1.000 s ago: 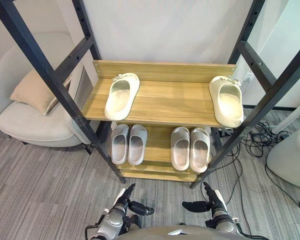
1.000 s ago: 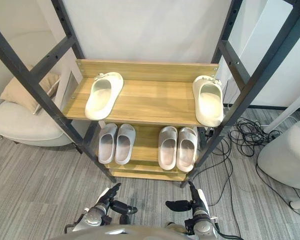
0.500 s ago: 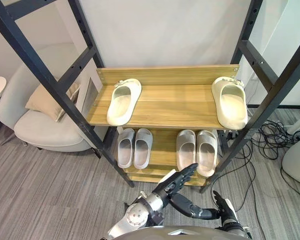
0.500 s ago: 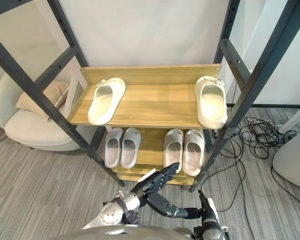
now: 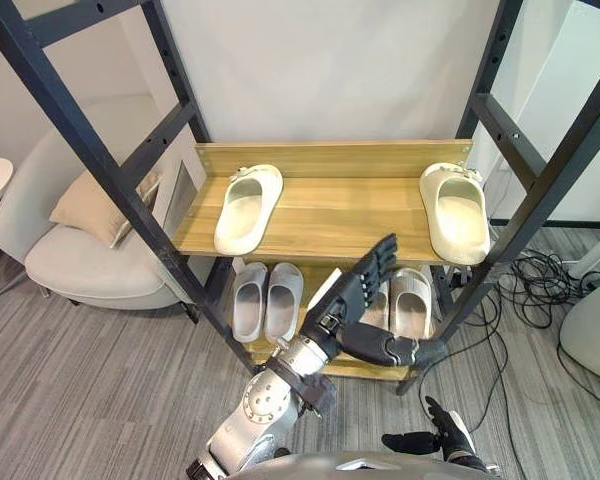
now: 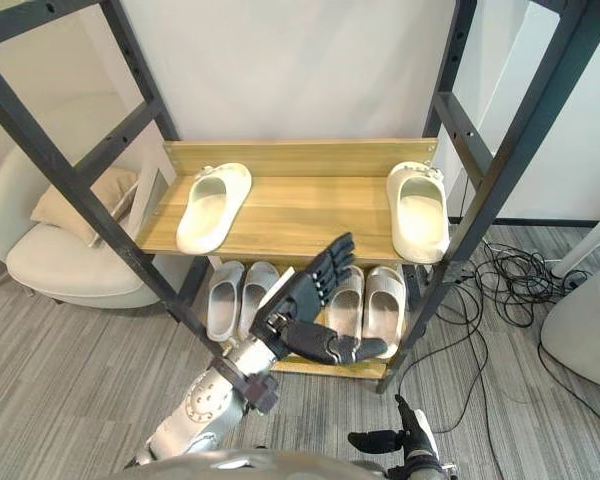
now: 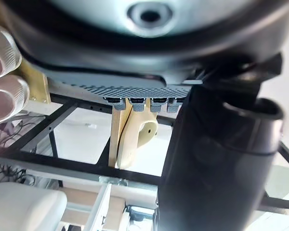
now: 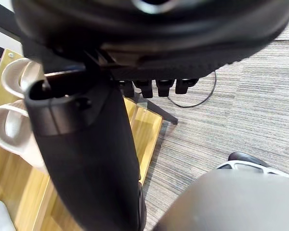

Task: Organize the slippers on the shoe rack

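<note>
Slippers (image 5: 248,208) lie apart on the shoe rack (image 5: 340,205); eye views show left hand (image 5: 350,300) fingers spread, right hand (image 5: 442,438) relaxed.

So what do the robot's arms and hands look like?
The left arm is silver-grey with a round joint and a dark wrist band. The left robot hand is black with a white patch. The right robot hand is black and white too.

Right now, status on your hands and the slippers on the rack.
Left hand open, empty, up before the rack. Right hand open, low. Left cream slipper and right cream slipper at opposite ends of top shelf; grey pairs below. Nothing blocking.
</note>
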You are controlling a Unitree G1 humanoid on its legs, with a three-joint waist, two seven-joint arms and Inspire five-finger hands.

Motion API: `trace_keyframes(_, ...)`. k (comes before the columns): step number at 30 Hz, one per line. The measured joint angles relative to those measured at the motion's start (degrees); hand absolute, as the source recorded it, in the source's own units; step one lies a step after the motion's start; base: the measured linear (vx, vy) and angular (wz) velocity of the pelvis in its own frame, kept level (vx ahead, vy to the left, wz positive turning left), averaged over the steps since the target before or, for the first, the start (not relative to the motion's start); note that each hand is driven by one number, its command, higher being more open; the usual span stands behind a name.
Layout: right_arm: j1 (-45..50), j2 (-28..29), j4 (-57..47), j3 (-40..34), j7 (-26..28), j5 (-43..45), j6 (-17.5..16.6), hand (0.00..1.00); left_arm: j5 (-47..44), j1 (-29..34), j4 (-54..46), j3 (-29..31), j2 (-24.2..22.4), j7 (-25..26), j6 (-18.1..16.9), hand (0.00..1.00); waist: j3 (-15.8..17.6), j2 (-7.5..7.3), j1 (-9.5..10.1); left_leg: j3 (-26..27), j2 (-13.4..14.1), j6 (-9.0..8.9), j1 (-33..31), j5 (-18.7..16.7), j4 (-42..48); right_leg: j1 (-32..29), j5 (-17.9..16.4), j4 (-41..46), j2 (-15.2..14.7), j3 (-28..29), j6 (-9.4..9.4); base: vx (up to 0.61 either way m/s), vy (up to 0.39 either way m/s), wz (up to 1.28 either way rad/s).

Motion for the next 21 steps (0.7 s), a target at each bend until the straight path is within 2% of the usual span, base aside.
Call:
trace_keyframes(4,0.37,0.19,1.38,-0.03,-0.01,0.00,-0.01,1.00,1.26,-2.02,-3.82,2.73,-0.76,3.44,-0.76,1.00,-0.42,-0.66,0.30,-0.26,0.00,0.03,-0.07,0.02,0.02,0.15,0.01,0.01,-0.07,-0.17,0.02,0.00,0.002,0.02)
trace_keyframes(12,0.44,0.43,2.06,-0.05,0.04,0.01,-0.01,1.00,14.11,-10.47,-4.54,13.29,-1.49,11.33,-2.18,1.00,-0.90,-1.12,0.13,-0.72,-0.03,0.13,0.23,0.10,0.02,0.77,-0.01,0.01,-0.07,-0.44,0.01,-0.01,0.003,0.02)
trace_keyframes(16,0.38,0.60,2.08,-0.01,0.11,0.01,-0.02,1.00,19.78,-13.42,-4.54,16.30,0.31,15.57,-2.59,1.00,-0.74,-1.39,0.11,-0.77,-0.02,0.13,0.34,0.10,0.01,0.90,-0.02,-0.05,-0.07,-0.48,0.00,0.00,0.000,0.00)
trace_keyframes(21,0.12,1.10,2.08,-0.03,0.11,0.00,-0.06,1.00,25.89,-17.53,-4.02,19.26,2.32,17.89,-2.73,1.00,-0.30,-2.09,-0.04,-0.77,-0.03,0.13,0.34,0.10,0.01,0.90,-0.02,-0.10,-0.07,-0.47,0.00,0.00,0.000,0.00)
